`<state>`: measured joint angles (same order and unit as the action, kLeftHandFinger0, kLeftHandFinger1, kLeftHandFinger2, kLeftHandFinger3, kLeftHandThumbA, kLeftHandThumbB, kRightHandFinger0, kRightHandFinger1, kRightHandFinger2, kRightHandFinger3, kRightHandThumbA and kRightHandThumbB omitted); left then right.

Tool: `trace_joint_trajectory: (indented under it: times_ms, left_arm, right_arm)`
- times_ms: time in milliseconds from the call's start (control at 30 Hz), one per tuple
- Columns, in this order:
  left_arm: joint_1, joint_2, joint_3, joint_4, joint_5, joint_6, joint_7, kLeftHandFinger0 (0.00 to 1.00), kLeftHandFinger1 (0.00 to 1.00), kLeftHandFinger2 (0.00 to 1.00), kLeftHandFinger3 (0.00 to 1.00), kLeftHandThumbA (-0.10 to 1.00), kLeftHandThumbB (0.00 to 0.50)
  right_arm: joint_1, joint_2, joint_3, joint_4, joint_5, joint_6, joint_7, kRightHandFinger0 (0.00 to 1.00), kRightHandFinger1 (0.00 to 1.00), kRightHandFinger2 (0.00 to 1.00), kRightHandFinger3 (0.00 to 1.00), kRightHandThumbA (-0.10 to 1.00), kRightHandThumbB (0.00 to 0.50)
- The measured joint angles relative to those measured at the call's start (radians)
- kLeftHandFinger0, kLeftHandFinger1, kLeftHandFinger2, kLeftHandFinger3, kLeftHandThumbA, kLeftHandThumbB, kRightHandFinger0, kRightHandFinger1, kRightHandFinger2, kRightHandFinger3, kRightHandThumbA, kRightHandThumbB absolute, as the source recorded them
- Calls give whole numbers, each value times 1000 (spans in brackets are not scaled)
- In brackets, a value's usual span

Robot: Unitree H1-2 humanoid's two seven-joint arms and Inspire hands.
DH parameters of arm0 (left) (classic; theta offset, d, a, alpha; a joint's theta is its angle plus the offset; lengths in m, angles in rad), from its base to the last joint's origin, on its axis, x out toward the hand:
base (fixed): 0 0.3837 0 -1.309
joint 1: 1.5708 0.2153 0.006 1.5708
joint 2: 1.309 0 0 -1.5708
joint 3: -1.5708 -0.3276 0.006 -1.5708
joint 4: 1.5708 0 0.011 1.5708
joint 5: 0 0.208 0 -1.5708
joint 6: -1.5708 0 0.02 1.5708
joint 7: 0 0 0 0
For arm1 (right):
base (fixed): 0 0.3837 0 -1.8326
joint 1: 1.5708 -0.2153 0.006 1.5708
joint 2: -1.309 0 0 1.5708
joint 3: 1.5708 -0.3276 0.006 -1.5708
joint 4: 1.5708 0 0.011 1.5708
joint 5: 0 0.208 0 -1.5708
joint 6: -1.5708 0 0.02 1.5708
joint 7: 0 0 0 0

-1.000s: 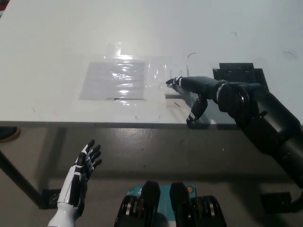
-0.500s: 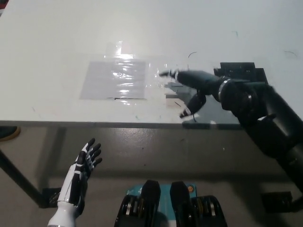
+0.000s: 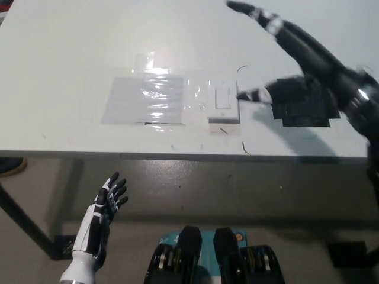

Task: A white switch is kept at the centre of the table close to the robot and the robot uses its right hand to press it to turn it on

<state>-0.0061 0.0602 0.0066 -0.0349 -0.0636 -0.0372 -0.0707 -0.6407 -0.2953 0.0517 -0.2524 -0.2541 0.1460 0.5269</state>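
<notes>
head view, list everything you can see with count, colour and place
table: one, white, fills the upper part of the view
switch: one, white, near the table's front edge at centre, taped down
clear plastic sheet: one, glossy see-through, left of the switch
black plate: one, black, right of the switch, partly behind the right hand
round object: one, tan, far left below the table edge, too cut off to identify
left hand: one, white, lower left below the table, fingers apart, resting
right hand: one, black, raised above the table right of the switch, fingers spread
</notes>
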Motion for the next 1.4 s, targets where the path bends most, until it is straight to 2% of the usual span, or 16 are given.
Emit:
trace_joint_trajectory:
  times_ms: [267,333,467,533,600,667,733,800,900,1033,1133,1233,1400]
  left_arm:
    - [-6,0,0,1,0,2,0,1000,1000,1000,1000,1000,69]
    - [-6,0,-1,2,-2,1,0,1000,1000,1000,1000,1000,77]
    - [-5,-1,-1,3,-2,0,0,1000,1000,1000,1000,1000,85]
    - [-4,0,-3,3,-3,0,-1,1000,1000,1000,1000,1000,84]
    - [-1,0,-4,3,-3,0,-1,1000,1000,1000,1000,1000,96]
    - [4,0,-5,3,-4,0,-1,1000,1000,1000,1000,1000,98]
    - [9,1,-5,2,-4,0,-2,1000,1000,1000,1000,1000,87]
    - [10,4,-5,2,-5,0,-6,1000,1000,1000,1000,1000,90]
    - [9,8,-4,2,-5,0,-7,1000,1000,1000,1000,1000,97]
    - [5,11,-6,1,-5,0,-8,1000,1000,1000,1000,1000,86]
    - [5,13,-7,0,-5,0,-10,1000,1000,1000,1000,1000,78]
    - [5,13,-7,-1,-5,0,-12,1000,1000,1000,1000,1000,100]
    - [12,13,-9,-3,-5,0,-16,1000,1000,1000,1000,1000,91]
  right_arm:
    - [447,34,-108,-217,136,-35,-22,1000,1000,1000,1000,1000,197]
    - [568,73,-123,-226,176,-64,-35,1000,1000,1000,1000,1000,141]
    - [679,150,-139,-156,226,-129,-62,1000,1000,1000,1000,1000,160]
    - [690,188,-149,-78,239,-164,-81,1000,1000,1000,1000,998,121]
    - [684,220,-161,14,259,-197,-100,1000,1000,1000,1000,980,104]
    - [666,252,-178,130,278,-224,-122,1000,1000,1000,1000,976,99]
    - [647,272,-190,230,294,-246,-141,1000,1000,1000,1000,988,121]
    - [632,286,-196,293,306,-258,-157,1000,1000,1000,1000,967,92]
    - [616,293,-197,348,319,-283,-172,1000,1000,1000,1000,960,109]
    - [610,291,-195,387,329,-317,-191,1000,1000,1000,1000,935,99]
    - [612,290,-189,392,328,-334,-204,1000,1000,1000,1000,936,73]
    - [615,286,-180,392,326,-347,-215,1000,1000,1000,1000,932,72]
    - [630,280,-164,386,323,-362,-225,1000,1000,1000,1000,922,80]
